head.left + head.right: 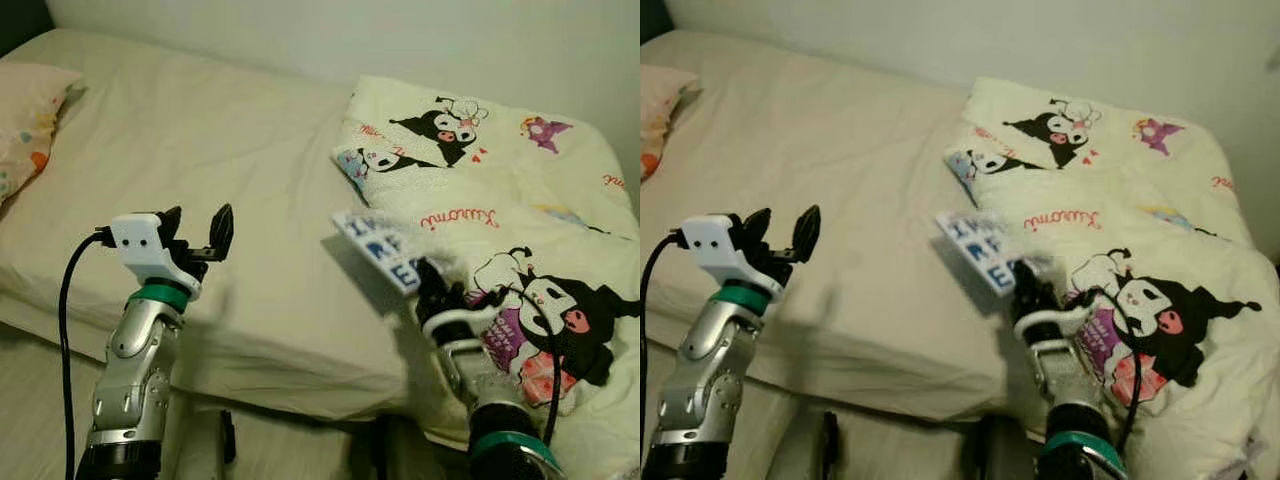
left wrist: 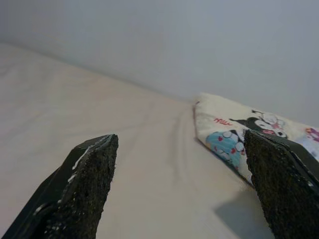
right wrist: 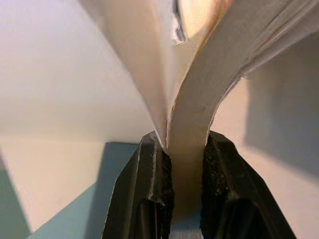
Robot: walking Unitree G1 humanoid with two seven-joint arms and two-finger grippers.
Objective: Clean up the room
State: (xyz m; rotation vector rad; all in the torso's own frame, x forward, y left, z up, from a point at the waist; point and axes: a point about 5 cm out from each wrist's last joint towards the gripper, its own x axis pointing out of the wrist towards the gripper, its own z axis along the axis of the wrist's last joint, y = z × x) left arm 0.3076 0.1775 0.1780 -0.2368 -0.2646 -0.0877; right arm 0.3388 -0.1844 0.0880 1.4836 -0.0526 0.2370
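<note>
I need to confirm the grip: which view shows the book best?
The right wrist view: the right gripper has its fingers shut on the book. Both eye views show its lettered cover over the bed.

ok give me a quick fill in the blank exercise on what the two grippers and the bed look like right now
1. The right gripper is shut on a ____ with blue letters on its cover.
2. The left gripper hovers over the bed sheet with its fingers ____.
3. The cartoon-print blanket lies on the robot's ____ side of the bed.
4. A ____ lies at the far left corner of the bed.

Missing words: book; open; right; pillow
</note>
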